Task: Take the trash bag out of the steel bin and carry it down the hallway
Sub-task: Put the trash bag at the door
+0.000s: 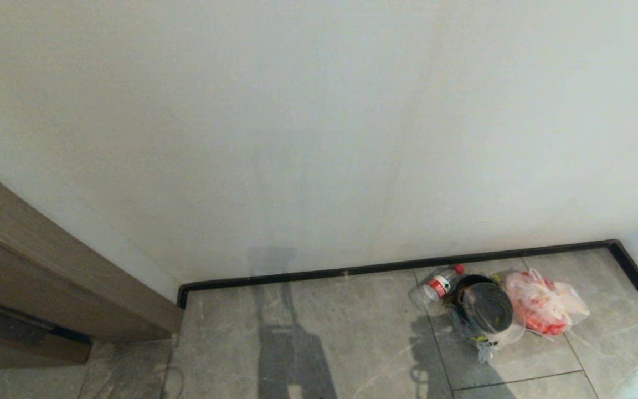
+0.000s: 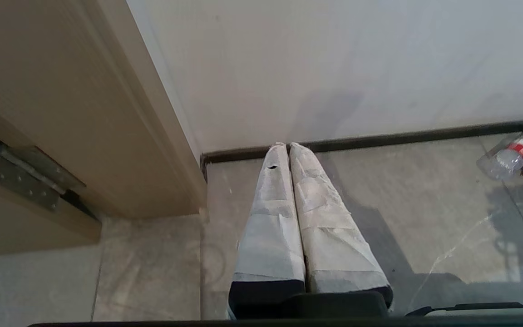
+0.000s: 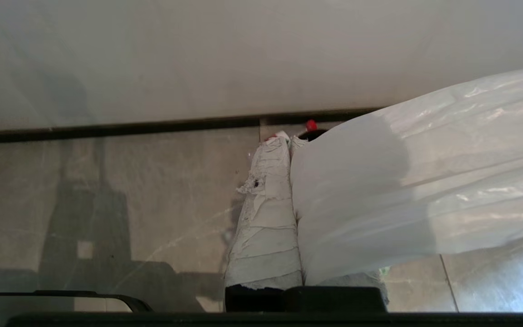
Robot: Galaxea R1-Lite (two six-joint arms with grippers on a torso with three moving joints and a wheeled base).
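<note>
Trash bag is not showing from the head; I am seeing only litter at the far right by the skirting (image 1: pixel 396 265): a bottle (image 1: pixel 438 285), a wrapped black bowl (image 1: pixel 488 310) and a clear bag with red contents (image 1: pixel 543 305). From the left wrist, the left gripper (image 2: pixel 287 146) is hanging closed and empty. From the right wrist, the right gripper (image 3: pixel 288 138) is pinching the trash bag (image 3: pixel 425 190), so it is hanging beside the fingers for carrying.
</note>
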